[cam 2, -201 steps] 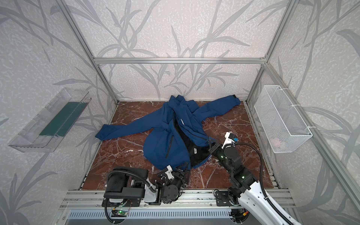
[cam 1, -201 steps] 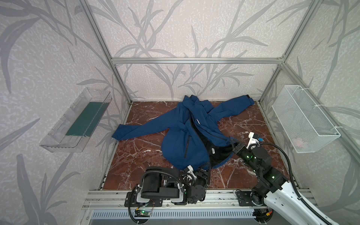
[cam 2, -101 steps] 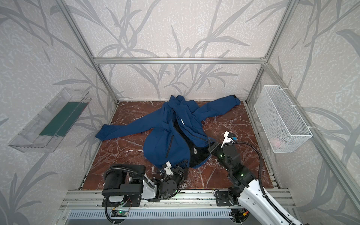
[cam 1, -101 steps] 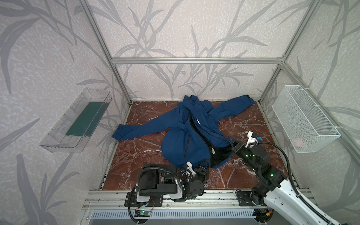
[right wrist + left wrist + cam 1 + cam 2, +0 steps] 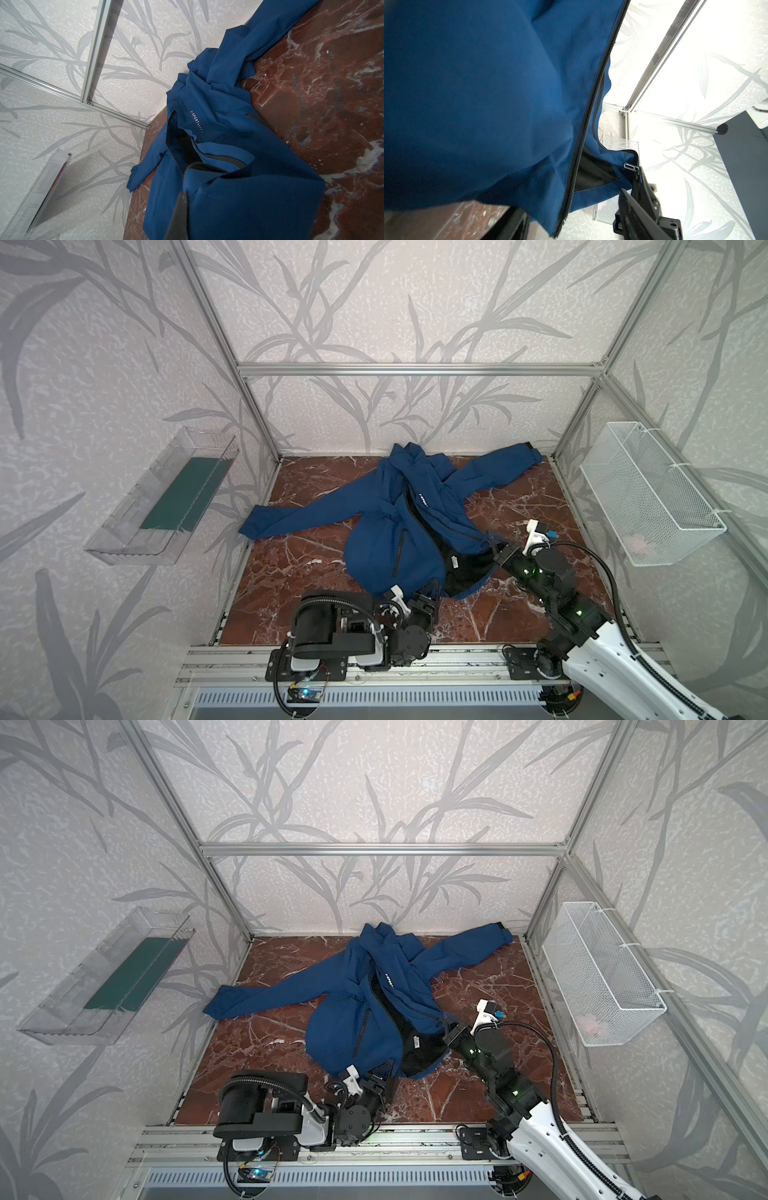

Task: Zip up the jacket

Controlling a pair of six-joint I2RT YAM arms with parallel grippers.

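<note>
The navy jacket [image 5: 386, 547] [image 5: 345, 1027] lies spread on the marble floor, its lower front parted so the black lining shows. My left gripper [image 5: 428, 593] [image 5: 384, 1071] sits at the near hem. In the left wrist view it [image 5: 571, 200] is open, and the left panel's zipper edge [image 5: 581, 145] hangs between its fingers [image 5: 633, 209]. My right gripper [image 5: 494, 545] [image 5: 448, 1025] is shut on the right panel's lower corner. A metal zipper slider [image 5: 630, 166] shows on that corner. In the right wrist view, blue fabric [image 5: 249, 197] hides all but one finger [image 5: 178, 216].
A white wire basket [image 5: 648, 497] hangs on the right wall. A clear tray with a green mat [image 5: 166, 497] hangs on the left wall. An aluminium rail [image 5: 457, 659] runs along the front edge behind both arm bases. Bare marble [image 5: 299, 564] lies left of the jacket.
The left arm has shifted slightly at the hem, and its jaws narrowed and then widened again. The right gripper has kept its hold on the right panel and barely moved.
</note>
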